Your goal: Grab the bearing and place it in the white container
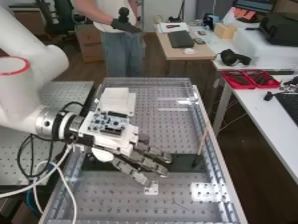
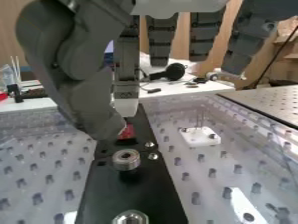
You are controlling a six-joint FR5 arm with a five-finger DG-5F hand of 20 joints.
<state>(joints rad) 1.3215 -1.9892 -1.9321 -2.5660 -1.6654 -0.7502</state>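
Note:
The hand [image 1: 143,162] is over the middle of the bench, its fingers stretched out above the black strip [image 1: 181,163]. In the wrist view the hand [image 2: 80,75] is open, with straight fingers and the thumb angled down beside them. A round metal bearing [image 2: 126,159] sits on the black strip [image 2: 156,192], a little apart from the thumb tip. Another round metal part [image 2: 130,217] is farther along the strip. A white box-like object [image 1: 117,100] stands behind the hand in the high view; I cannot tell whether it is the white container.
A small white plate with thin pins [image 2: 199,136] lies beside the strip. A thin brown rod [image 1: 202,142] leans near the bench's right rail [image 1: 216,150]. Past the rail, red trays [image 1: 249,79] stand on a white table [image 1: 263,112].

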